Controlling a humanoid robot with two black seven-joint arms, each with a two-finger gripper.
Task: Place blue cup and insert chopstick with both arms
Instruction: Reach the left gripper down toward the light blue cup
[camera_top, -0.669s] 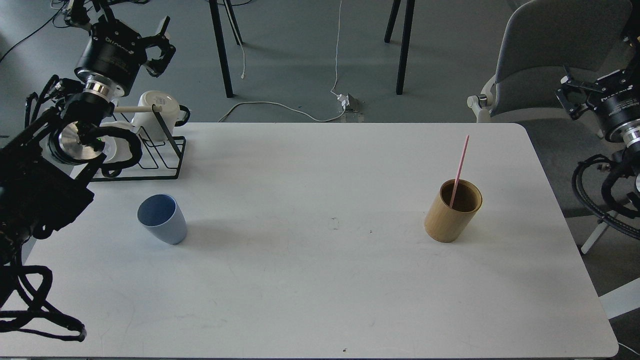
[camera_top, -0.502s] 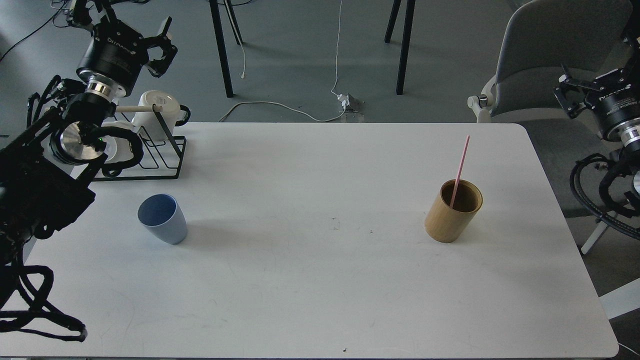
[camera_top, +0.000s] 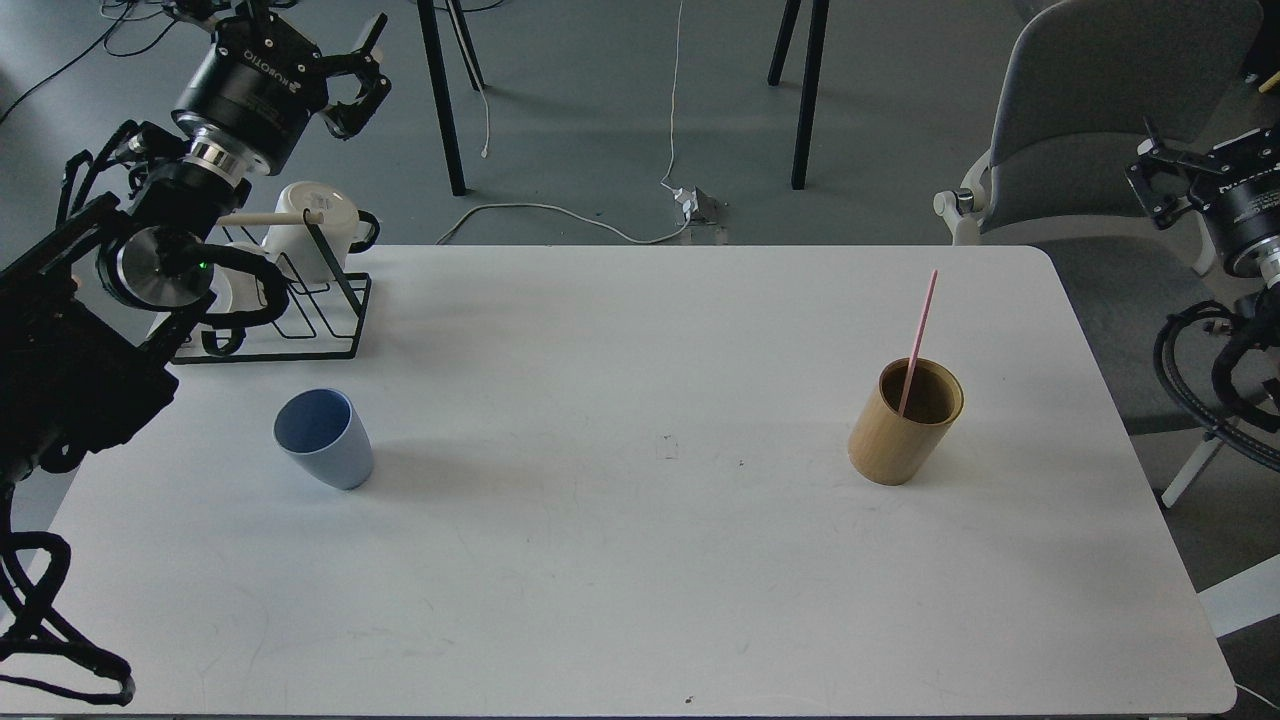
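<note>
The cup (camera_top: 323, 438) stands left on the table (camera_top: 640, 600), the chopstick (camera_top: 918, 335) in the holder (camera_top: 905, 420) right

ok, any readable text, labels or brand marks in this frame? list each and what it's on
"ROBOTIQ": white lettering on the black body of the left claw, top left.
White lettering on the right claw body: partly cut off and too blurred to read.
Blue cup, bamboo holder, pink chopstick, white mug: no markings visible.
</note>
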